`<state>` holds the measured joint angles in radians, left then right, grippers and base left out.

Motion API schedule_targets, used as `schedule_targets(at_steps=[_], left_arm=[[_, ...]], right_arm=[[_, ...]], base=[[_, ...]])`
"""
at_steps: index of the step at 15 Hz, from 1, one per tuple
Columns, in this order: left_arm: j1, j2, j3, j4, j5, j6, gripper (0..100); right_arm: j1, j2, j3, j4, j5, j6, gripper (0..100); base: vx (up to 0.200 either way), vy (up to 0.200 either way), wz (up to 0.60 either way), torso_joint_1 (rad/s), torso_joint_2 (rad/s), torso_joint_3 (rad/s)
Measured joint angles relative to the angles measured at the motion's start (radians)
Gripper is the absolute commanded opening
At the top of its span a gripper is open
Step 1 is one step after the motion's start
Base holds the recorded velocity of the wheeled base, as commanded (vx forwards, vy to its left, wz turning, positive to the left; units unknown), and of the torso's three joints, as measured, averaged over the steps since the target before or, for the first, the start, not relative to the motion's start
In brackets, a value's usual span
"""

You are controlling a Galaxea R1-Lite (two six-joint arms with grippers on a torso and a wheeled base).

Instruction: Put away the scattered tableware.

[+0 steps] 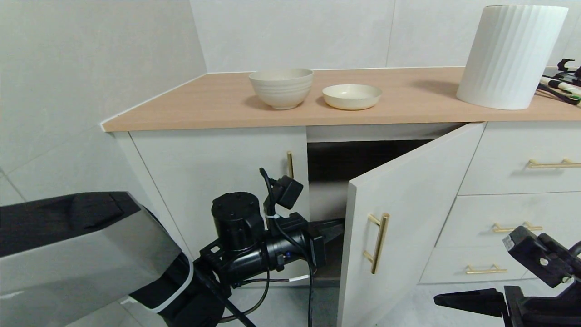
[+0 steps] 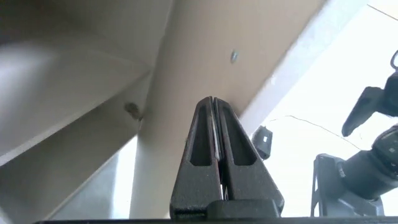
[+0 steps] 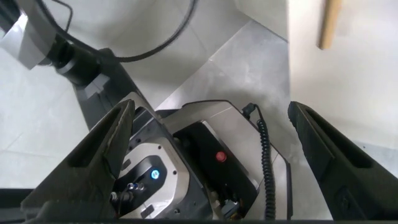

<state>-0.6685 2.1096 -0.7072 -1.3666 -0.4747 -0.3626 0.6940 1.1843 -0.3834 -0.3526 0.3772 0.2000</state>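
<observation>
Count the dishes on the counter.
2: a bowl above the closed door, a shallow dish apart on its right, above the open cupboard. The white container may hide more.

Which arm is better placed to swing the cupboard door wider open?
Probably left. The left gripper, shut, sits in the opening just behind the door, ready to push outward. The right gripper hangs open, low down, on the door's outer side.

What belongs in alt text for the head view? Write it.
A cabinet door stands open under a wooden counter holding a ribbed bowl and a shallow dish, side by side and apart. The left gripper sits low at the opening's edge.
</observation>
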Motion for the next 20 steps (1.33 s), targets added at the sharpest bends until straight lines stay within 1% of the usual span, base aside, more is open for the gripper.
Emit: schedule_targets(at_steps=[3, 5, 8, 13, 16, 17, 18, 19, 20], left_arm=[[0.0, 0.008, -0.081, 0.106, 0.002, 0.0, 0], [-0.003, 0.007, -0.122, 0.149, 0.002, 0.0, 0], [-0.02, 0.001, -0.146, 0.169, 0.003, -0.001, 0], [-0.031, -0.001, -0.18, 0.188, 0.0, 0.0, 0], [-0.027, 0.0, -0.205, 0.213, 0.007, 0.001, 0], [-0.034, 0.002, -0.213, 0.228, 0.011, 0.001, 0], [-0.042, 0.004, -0.224, 0.261, 0.04, 0.002, 0], [-0.052, 0.005, -0.236, 0.297, 0.08, 0.003, 0], [-0.065, 0.005, -0.249, 0.326, 0.136, 0.005, 0]], right_arm=[[0.006, -0.001, 0.002, 0.0, -0.001, 0.0, 100], [0.01, -0.002, 0.003, 0.0, -0.001, 0.0, 100], [0.011, -0.005, 0.003, 0.0, -0.002, 0.0, 100], [0.012, -0.011, 0.004, 0.0, -0.001, 0.0, 100], [0.018, -0.016, 0.005, 0.001, -0.001, 0.0, 100], [0.019, -0.017, 0.005, 0.001, -0.002, -0.001, 100], [0.021, -0.017, 0.004, 0.0, -0.002, 0.0, 100], [0.027, -0.018, 0.004, 0.0, -0.002, 0.0, 100], [0.033, -0.018, 0.004, 0.0, -0.001, -0.001, 100]], base=[[0.0, 0.0, 0.0, 0.0, 0.0, 0.0], [0.0, 0.0, 0.0, 0.0, 0.0, 0.0], [-0.2, 0.0, 0.0, 0.009, 0.01, 0.012], [0.0, 0.0, 0.0, 0.0, 0.0, 0.0], [0.0, 0.0, 0.0, 0.0, 0.0, 0.0], [0.0, 0.0, 0.0, 0.0, 0.0, 0.0], [0.0, 0.0, 0.0, 0.0, 0.0, 0.0], [0.0, 0.0, 0.0, 0.0, 0.0, 0.0], [0.0, 0.0, 0.0, 0.0, 0.0, 0.0]])
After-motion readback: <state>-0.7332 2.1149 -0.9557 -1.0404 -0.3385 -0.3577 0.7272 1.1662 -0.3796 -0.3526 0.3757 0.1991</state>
